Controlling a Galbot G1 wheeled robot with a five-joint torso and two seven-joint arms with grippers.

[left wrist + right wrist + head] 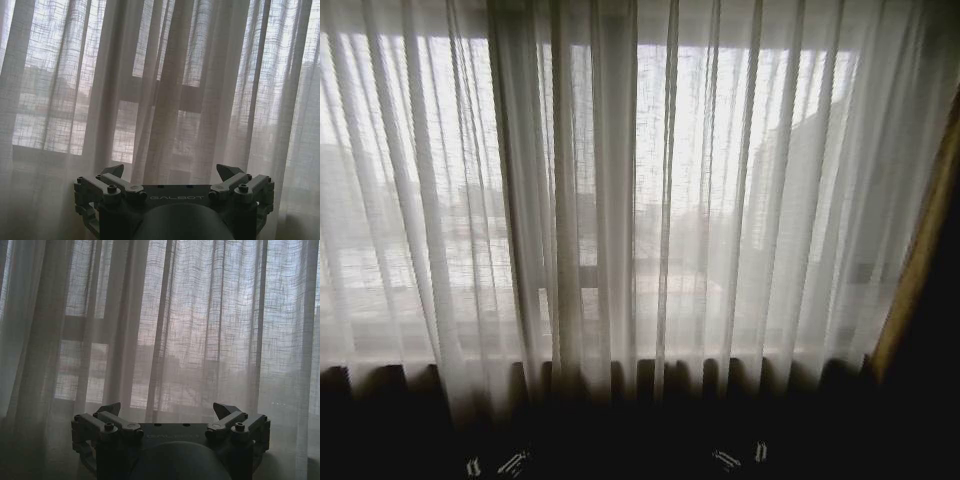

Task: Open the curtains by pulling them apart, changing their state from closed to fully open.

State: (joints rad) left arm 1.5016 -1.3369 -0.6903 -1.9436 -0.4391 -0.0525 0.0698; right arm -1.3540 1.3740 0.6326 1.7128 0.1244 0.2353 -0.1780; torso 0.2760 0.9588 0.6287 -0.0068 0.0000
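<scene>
A window-side room, home or office unclear: sheer white curtains (pixel 620 220), dark drape (pixel 930 300), buildings beyond.

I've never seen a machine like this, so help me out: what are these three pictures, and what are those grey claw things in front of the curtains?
You are seeing through a two-armed robot's cameras. One sits on its head and faces the sheer white curtains, closed across a window, with a dark drape at the right edge. The other two sit on its wrists. The claws are its grippers: the left gripper and the right gripper, each with its fingers spread open short of the fabric, holding nothing.
</scene>
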